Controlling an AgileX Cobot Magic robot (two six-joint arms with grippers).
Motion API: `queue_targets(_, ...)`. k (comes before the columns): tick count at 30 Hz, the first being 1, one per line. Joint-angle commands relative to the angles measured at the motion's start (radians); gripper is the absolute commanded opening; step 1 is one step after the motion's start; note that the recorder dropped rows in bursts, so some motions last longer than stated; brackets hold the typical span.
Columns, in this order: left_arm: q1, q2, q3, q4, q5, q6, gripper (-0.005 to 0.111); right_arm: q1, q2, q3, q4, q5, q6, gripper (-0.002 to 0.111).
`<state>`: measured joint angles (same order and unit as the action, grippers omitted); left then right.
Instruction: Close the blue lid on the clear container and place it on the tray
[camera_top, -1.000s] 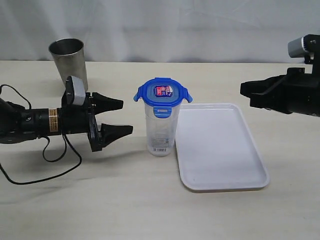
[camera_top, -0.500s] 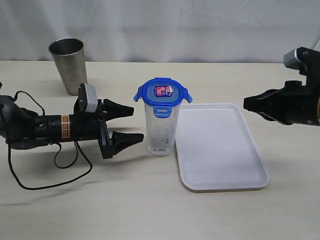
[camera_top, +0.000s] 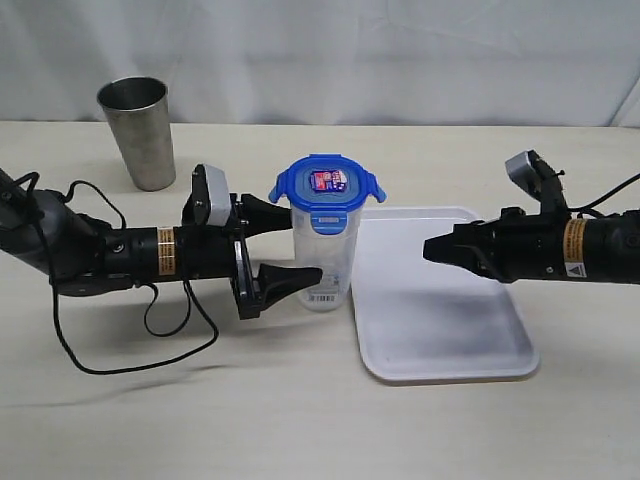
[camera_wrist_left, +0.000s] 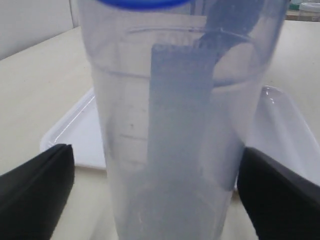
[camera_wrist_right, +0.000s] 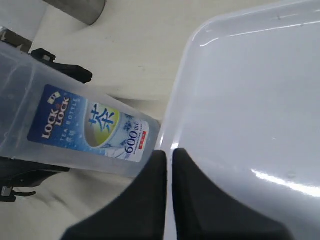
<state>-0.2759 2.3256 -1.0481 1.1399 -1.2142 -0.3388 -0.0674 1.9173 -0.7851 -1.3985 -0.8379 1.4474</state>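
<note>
The clear container (camera_top: 325, 262) is standing upright on the desk (camera_top: 300, 420), just beside the left edge of the tray (camera_top: 450, 325) and not on it. The blue lid (camera_top: 326, 186) is sitting on top of the container, with its sticker facing up. Its two side flaps are flaring outward, and its front flap is hanging down against the wall.

The left gripper (camera_top: 293, 247) is lying level with the desk, and its jaws are standing wide open. One finger is reaching behind the container and the other in front, so the container is sitting between them. In the left wrist view the black fingers (camera_wrist_left: 35, 195) are showing on both sides of the clear wall. I cannot tell whether either one is touching it.

The right gripper (camera_top: 432, 247) is hovering over the tray with its jaws pressed together and nothing between them. It is pointing toward the container but is staying apart from it. In the right wrist view the container's printed label (camera_wrist_right: 95, 127) is facing that gripper.

A metal cup (camera_top: 140, 130) is standing at the back left of the desk, well apart from the container. A black cable (camera_top: 120, 352) is looping on the desk under the left arm.
</note>
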Motion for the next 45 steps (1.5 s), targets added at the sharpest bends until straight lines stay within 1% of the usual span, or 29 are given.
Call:
queue_targets(1,-0.016,0.018,-0.014,-0.028,-0.007,0.005,0.082,-0.005,0.000,-0.006,0.004,-0.024,-0.020,0.004)
queue_targets(3,-0.016,0.029,-0.016,-0.036,-0.007,0.017,0.082,-0.001,0.000,-0.006,0.020,-0.028,-0.026,0.004)
queue_targets(12,-0.042,0.083,-0.104,-0.035,-0.007,-0.004,0.082,-0.001,0.000,-0.006,0.039,-0.054,-0.042,0.004)
queue_targets(14,-0.042,0.086,-0.104,-0.041,-0.007,-0.002,0.082,0.013,0.000,-0.017,0.092,-0.049,-0.080,0.004)
queue_targets(16,-0.042,0.086,-0.104,-0.041,-0.007,-0.002,0.082,0.036,0.002,-0.040,0.107,-0.043,-0.091,0.004)
queue_targets(19,-0.042,0.086,-0.104,-0.044,-0.007,-0.002,0.082,0.076,0.016,-0.091,0.105,0.004,-0.066,0.004)
queue_targets(22,-0.042,0.086,-0.104,-0.044,-0.007,-0.002,0.082,0.084,0.035,-0.118,0.101,0.050,-0.041,0.004)
queue_targets(24,-0.042,0.086,-0.104,-0.044,-0.007,-0.002,0.082,0.084,0.046,-0.120,0.101,0.030,-0.041,0.004)
queue_targets(28,-0.042,0.086,-0.104,-0.053,-0.007,0.001,0.082,0.084,0.085,-0.132,0.101,-0.068,-0.030,0.004)
queue_targets(34,-0.042,0.086,-0.104,-0.053,-0.007,0.001,0.082,0.105,0.153,-0.163,0.143,-0.078,-0.033,0.004)
queue_targets(45,-0.042,0.088,-0.104,-0.053,-0.007,0.001,0.082,0.162,0.213,-0.225,0.139,-0.075,-0.012,0.004)
